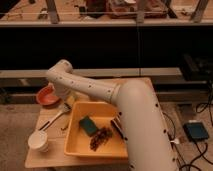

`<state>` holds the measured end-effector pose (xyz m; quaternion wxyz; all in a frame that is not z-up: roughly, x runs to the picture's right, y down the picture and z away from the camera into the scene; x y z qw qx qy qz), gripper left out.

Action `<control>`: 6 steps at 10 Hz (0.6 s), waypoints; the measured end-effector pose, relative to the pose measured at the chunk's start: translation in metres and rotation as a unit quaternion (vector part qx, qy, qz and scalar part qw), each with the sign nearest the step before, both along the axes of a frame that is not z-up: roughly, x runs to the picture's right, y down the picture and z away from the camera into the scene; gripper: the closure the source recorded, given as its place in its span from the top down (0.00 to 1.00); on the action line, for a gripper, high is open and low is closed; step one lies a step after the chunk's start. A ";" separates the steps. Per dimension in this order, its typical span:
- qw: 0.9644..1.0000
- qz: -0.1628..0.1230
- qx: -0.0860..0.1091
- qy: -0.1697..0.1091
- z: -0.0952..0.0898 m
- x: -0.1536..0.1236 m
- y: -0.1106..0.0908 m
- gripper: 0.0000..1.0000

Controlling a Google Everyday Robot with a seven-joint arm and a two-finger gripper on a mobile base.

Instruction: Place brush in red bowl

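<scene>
no legible text, label, brand, number or sign anywhere. tool (67, 102) down low over the worktop (52, 156), between the red bowl (47, 96) and the far left corner of the yellow tub (70, 135), close by the brush (56, 118) head.

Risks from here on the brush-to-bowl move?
1. The gripper is low beside the tub wall, over the brush head. It may bump the tub.
2. The brush looks longer than the red bowl is wide, so it may tip out.
3. The bowl sits near the table edge, and a push could slide it off.
</scene>
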<state>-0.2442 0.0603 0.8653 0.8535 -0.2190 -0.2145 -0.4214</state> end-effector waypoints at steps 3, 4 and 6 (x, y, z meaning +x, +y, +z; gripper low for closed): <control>1.000 0.002 -0.005 0.003 0.012 0.005 0.006 0.80; 1.000 0.003 -0.008 0.003 0.016 0.005 0.007 0.80; 1.000 0.004 -0.014 0.005 0.022 0.005 0.011 0.80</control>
